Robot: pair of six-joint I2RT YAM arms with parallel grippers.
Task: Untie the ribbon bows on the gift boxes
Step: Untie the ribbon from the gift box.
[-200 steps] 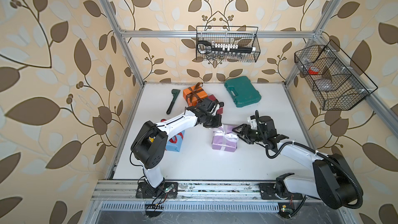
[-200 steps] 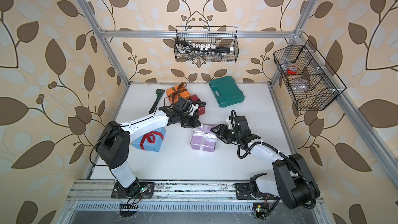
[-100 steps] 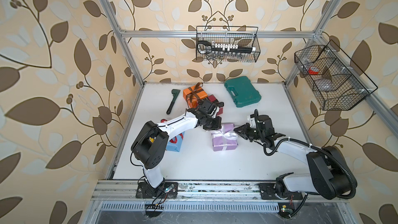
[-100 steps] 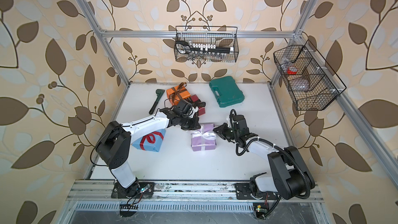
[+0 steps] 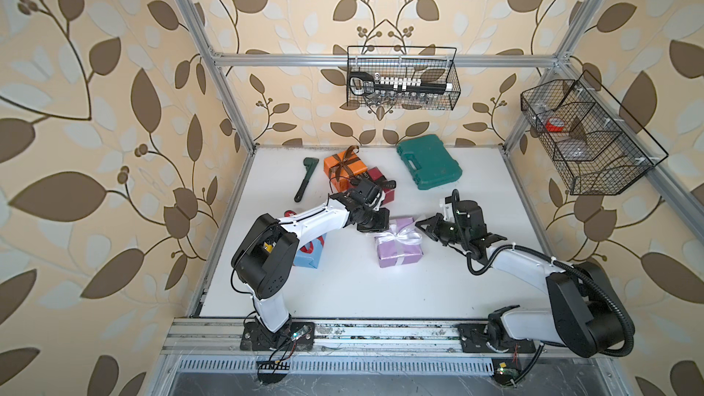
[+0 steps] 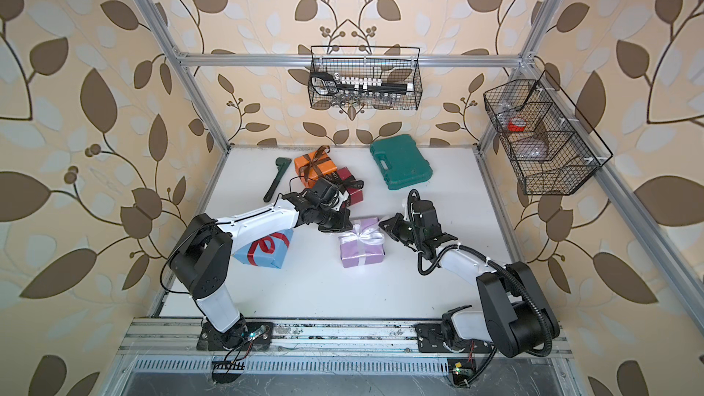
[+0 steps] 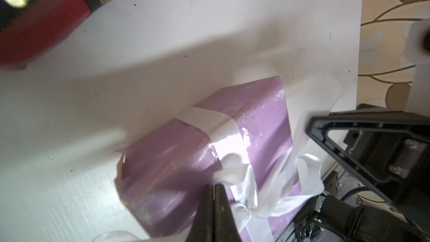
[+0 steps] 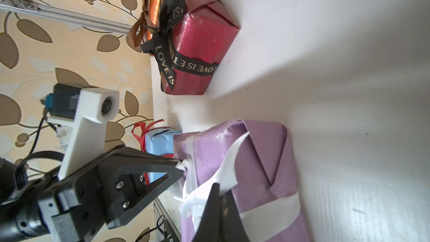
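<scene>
The right pincer point(image 5: 418, 224) is not gaping wide any more beside the small lilac paper-wrapped gift box point(image 5: 400, 257). It is now squeezing tight on one loose tail of the white satin ribbon bow point(image 5: 398, 238). The left pincer point(image 5: 379, 227) is still pinching another bit of the same ribbon. The box is staying where it was, near the middle of the white table point(image 5: 343, 291). So I am thinking both ends are being held now and a pull apart could be coming, though the knot is still looking tied. In both top views the arms are meeting at the box, but the pinches are looking too tiny to make out. The right wrist view is showing the white tail caught between that pincer's tips, and the left wrist view is showing the bow's loops up close.
</scene>
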